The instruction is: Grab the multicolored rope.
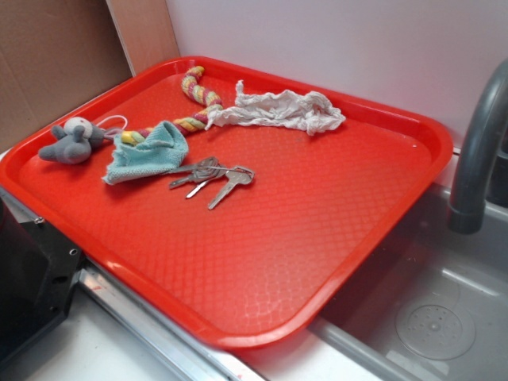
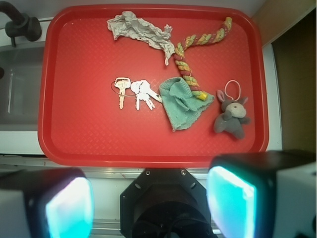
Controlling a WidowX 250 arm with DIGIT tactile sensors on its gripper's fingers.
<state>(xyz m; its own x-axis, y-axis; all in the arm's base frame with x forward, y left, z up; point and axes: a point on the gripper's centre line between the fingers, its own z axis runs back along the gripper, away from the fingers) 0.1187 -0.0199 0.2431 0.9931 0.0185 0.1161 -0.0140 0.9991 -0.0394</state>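
The multicolored rope [image 1: 198,91], twisted pink, yellow and green, lies bent on the red tray [image 1: 317,230] at the far left; one end lies on the teal cloth. In the wrist view the rope [image 2: 185,62] lies at the tray's upper right. My gripper [image 2: 151,203] is high above the tray's near edge, well apart from the rope. Its jaws stand wide apart and hold nothing. The gripper is out of the exterior view.
A white wrinkly rag [image 1: 282,109] touches the rope's bend. A teal knitted cloth [image 1: 151,152] lies under the rope's end. A bunch of keys [image 1: 213,178] lies beside the cloth. A grey plush toy [image 1: 73,141] is at the tray's left. A sink with a grey faucet [image 1: 476,159] is at right.
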